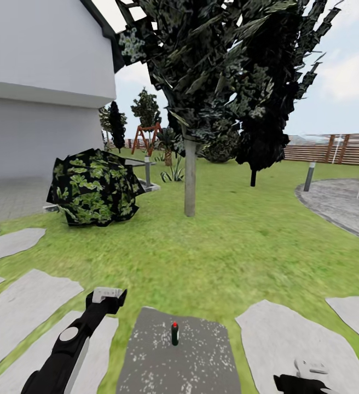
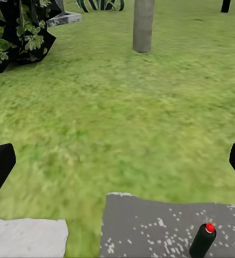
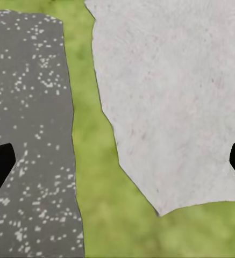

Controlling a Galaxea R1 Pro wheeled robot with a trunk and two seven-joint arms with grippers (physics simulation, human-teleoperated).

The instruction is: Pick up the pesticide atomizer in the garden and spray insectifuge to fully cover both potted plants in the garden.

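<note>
The pesticide atomizer [image 1: 174,334] is a slim dark green bottle with a red tip. It stands upright on a dark speckled stepping stone [image 1: 201,366] in the garden lawn [image 1: 229,246], right in front of me. My left gripper [image 1: 107,298] hovers open to its left, a short way off. In the left wrist view the atomizer [image 2: 203,241] sits low between the wide-spread fingers of the left gripper [image 2: 117,166]. My right gripper [image 1: 308,372] is open over a pale stone, and its wrist view [image 3: 117,161] looks down on stone and grass. The potted plants are out of view.
A dark leafy bush [image 1: 94,189] and a tree trunk [image 1: 190,178] stand ahead on the grass. A grey bollard lamp [image 1: 310,176], paved patio [image 1: 343,205] and slat fence [image 1: 333,148] lie to the right. The house wall [image 1: 37,109] rises on the left. Pale stepping stones [image 1: 26,312] flank me.
</note>
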